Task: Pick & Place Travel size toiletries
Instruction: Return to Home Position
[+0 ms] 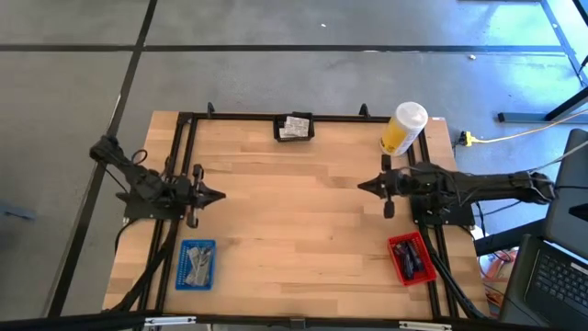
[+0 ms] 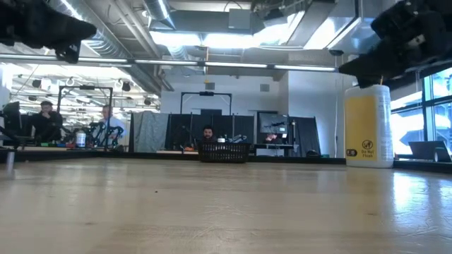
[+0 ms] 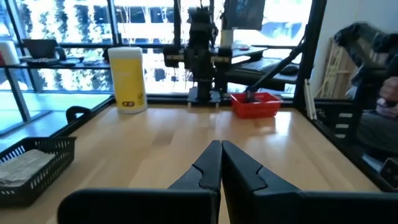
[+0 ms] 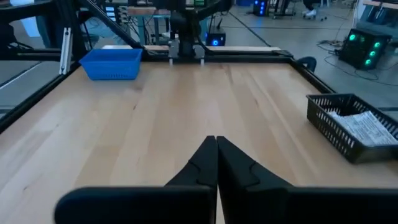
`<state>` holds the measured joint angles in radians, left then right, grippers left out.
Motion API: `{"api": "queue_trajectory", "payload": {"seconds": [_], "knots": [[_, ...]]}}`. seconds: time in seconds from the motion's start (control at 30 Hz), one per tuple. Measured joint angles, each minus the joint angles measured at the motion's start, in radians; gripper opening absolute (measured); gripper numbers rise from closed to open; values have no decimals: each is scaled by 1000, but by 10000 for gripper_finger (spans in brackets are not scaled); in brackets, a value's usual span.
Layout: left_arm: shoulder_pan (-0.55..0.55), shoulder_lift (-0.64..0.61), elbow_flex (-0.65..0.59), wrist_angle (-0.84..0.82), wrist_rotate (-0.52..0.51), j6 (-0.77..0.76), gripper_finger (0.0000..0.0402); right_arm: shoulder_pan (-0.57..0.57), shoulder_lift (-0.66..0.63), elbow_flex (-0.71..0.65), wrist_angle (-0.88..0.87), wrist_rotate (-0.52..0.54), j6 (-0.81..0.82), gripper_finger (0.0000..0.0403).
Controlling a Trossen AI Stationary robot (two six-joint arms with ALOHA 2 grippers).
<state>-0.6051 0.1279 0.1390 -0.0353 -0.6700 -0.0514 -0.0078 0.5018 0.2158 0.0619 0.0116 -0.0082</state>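
Observation:
The travel size toiletries lie in three containers. Silvery sachets [image 1: 295, 126] fill a black mesh basket [image 4: 323, 118] at the middle of the table's far edge. Grey sticks [image 1: 195, 266] lie in a blue tray [image 1: 183, 276] near the left front. Dark tubes [image 1: 412, 260] lie in a red tray [image 1: 397, 248] near the right front. My left gripper [image 1: 219, 195] hovers shut by the table's left side and points toward the right. My right gripper [image 1: 362, 185] hovers shut on the right side and points toward the left. Both are empty, as the left wrist view [image 3: 221, 147] and the right wrist view [image 4: 216, 140] show.
A tall yellow container with a white cap [image 1: 404, 129] stands at the far right corner. A black frame [image 1: 248, 117] runs along the far edge and both sides of the table. Bare wood [image 1: 294, 221] spreads between the two grippers. People sit in the room beyond [image 2: 46, 120].

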Motion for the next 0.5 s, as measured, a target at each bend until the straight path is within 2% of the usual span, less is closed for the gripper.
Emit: {"api": "queue_trajectory", "payload": {"seconds": [0.2,0.33,0.5], "knots": [[0,-128,0,-168,-30,-24,2,0,-147,-73,-46,9,-3,0],[0,-126,0,-245,-92,-68,2,0,-210,-101,-76,24,22,0],[0,-127,0,-254,-87,-77,2,0,-248,-124,-99,34,26,0]]}}
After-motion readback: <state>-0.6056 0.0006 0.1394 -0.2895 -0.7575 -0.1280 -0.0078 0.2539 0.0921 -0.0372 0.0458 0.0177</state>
